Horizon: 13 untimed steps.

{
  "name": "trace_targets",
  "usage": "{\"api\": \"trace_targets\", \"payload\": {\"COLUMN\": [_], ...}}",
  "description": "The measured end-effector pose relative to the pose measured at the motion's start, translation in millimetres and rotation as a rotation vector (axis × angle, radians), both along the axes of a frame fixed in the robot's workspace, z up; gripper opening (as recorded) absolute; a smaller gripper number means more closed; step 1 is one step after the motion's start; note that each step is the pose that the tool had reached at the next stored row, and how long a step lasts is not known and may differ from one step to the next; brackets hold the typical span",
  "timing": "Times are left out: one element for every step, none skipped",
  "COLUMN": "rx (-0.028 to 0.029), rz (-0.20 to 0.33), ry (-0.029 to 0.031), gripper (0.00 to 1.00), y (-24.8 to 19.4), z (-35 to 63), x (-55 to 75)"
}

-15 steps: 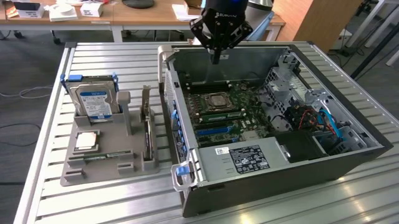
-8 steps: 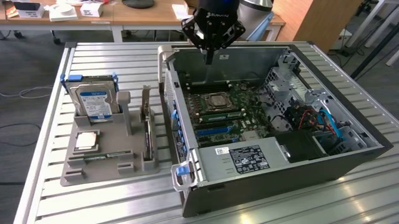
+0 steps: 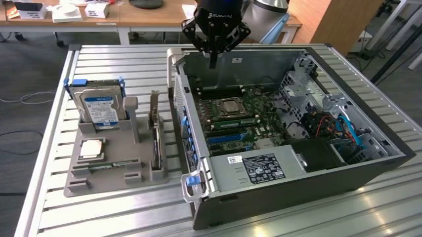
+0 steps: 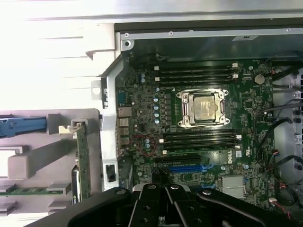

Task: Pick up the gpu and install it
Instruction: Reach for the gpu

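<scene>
The gpu (image 3: 156, 133) stands on its long edge in a slot of the grey holder (image 3: 135, 174), on the exterior view's left of the open computer case (image 3: 343, 173). It is a dark thin card with a metal end bracket, and its upper edge (image 4: 83, 161) is seen from above in the wrist view. My gripper (image 3: 212, 63) hangs over the rear of the case, above the motherboard (image 3: 247, 121), well apart from the gpu. Its fingers are shut together with nothing between them. The blue expansion slot (image 4: 187, 168) on the board is bare.
The holder also carries a silver hard drive (image 3: 100, 107) with a blue label, a processor chip (image 3: 91, 148) and a green memory strip (image 3: 108, 165). Inside the case are a power supply (image 3: 264, 167), a CPU socket (image 4: 203, 109) and cables (image 3: 329, 126). A slatted metal table (image 3: 99, 212) bears everything.
</scene>
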<state>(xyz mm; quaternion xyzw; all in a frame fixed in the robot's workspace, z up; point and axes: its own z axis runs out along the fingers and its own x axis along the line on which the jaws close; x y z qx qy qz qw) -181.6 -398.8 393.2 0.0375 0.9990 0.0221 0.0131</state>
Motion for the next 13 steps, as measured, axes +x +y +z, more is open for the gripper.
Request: {"api": "trace_targets", "payload": {"rx": [0.0, 0.0, 0.0, 0.0, 0.0, -0.0001, -0.0001, 0.0, 0.0, -0.0001, 0.0, 0.0, 0.0], "rz": [0.0, 0.0, 0.0, 0.0, 0.0, 0.0, 0.0, 0.0, 0.0, 0.0, 0.0, 0.0, 0.0], "ry": [-0.0002, -0.0004, -0.0005, -0.0006, -0.0007, -0.0007, -0.0008, -0.001, -0.0011, -0.0013, -0.0014, -0.0016, -0.0017], "gripper": [0.11, 0.11, 0.11, 0.11, 0.11, 0.11, 0.11, 0.11, 0.11, 0.11, 0.11, 0.11, 0.11], "y": [0.0, 0.0, 0.0, -0.1, 0.0, 0.0, 0.0, 0.0, 0.0, 0.0, 0.0, 0.0, 0.0], "z": [0.0, 0.0, 0.0, 0.0, 0.0, 0.0, 0.0, 0.0, 0.0, 0.0, 0.0, 0.0, 0.0], "x": [-2.5, -4.9, -7.2, -9.7, -12.1, -14.3, -16.6, -18.9, -21.3, -23.7, -26.0, -28.6, -30.9]}}
